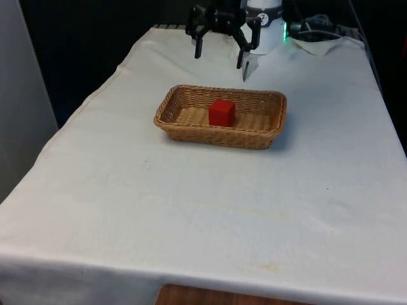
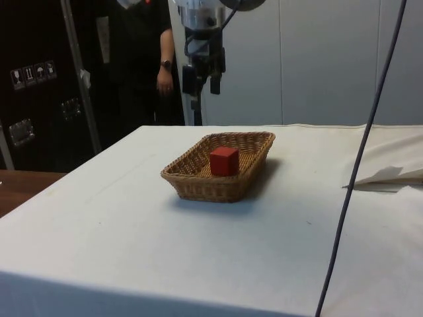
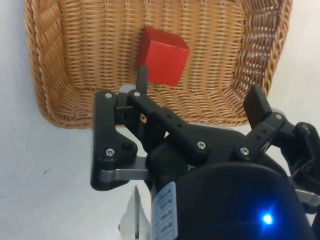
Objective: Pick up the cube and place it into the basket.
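The black two-finger gripper (image 1: 221,54) hangs in the air from the white arm's wrist (image 1: 263,18), pointing downward with its fingers spread wide apart and nothing between them. In the front view one fingertip (image 1: 198,52) sits to the gripper's one side and the other (image 1: 240,62) slightly lower on the opposite side. In the side view the gripper (image 2: 203,78) hangs straight beneath the white wrist (image 2: 200,14). The wrist view shows both black fingers (image 3: 142,79) parted, the gripper (image 3: 200,92) empty.
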